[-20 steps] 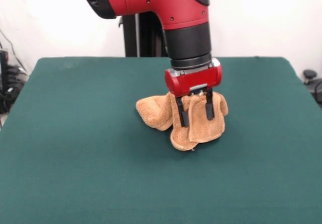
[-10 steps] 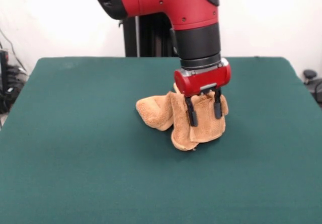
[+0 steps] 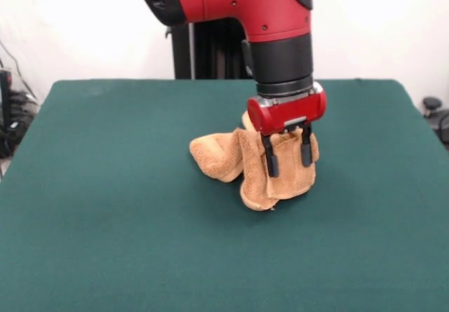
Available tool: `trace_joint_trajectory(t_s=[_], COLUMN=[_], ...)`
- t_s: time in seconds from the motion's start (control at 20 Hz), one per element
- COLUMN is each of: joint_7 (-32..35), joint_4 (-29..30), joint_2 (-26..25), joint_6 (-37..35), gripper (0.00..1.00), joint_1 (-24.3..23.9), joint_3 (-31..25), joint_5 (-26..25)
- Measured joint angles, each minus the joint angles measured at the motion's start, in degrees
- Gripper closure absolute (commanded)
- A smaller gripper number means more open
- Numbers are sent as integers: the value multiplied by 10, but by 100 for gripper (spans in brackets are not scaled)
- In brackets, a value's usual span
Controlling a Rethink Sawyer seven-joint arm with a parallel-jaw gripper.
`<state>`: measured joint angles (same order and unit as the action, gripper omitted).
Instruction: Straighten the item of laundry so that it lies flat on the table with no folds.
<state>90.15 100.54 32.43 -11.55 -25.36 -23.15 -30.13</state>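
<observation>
The orange-tan towel (image 3: 224, 158) lies crumpled near the middle of the dark green table (image 3: 105, 207). Its left part rests on the table as a rolled lump. Its right part stands up in a thick fold that hangs down to the table. My gripper (image 3: 288, 159) comes down from above onto that raised fold. Its two black fingers (image 3: 270, 159) stand on either side of a bunch of cloth. The top of the fold is hidden behind the red gripper body. No white tag shows.
The black pedestal (image 3: 203, 49) stands at the table's far edge behind the arm. Dark objects (image 3: 435, 112) sit off the table's right side, and cables and equipment (image 3: 10, 116) sit off its left side.
My gripper has moved a little to the right. The lower edge of the towel has shifted slightly right. The left lump has stayed put.
</observation>
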Motion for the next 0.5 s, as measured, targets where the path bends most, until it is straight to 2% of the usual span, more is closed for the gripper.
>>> trace_joint_trajectory(t_s=[0.3,0.5], joint_7=[0,0], joint_4=[0,4], joint_2=[17,47], joint_6=[0,0], gripper=[0,0], joint_1=[-2,-15], joint_3=[6,6], joint_5=[-1,-1])
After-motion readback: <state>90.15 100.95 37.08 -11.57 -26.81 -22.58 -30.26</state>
